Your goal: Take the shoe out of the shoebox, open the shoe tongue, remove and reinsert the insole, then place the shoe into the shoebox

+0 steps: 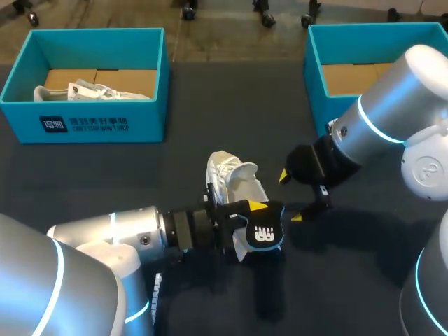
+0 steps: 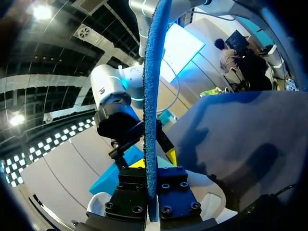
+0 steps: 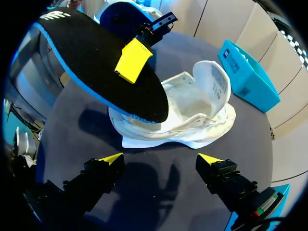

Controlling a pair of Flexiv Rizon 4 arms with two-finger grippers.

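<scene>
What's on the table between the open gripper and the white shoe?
Nothing. In the right wrist view, only bare dark table lies between the right gripper and the shoe.

Even overhead light, dim dark table (image 1: 84, 182), soft shadows beneath shoe (image 3: 202, 110) and insole (image 3: 96, 67), sheen on right arm (image 1: 392, 98)
</scene>
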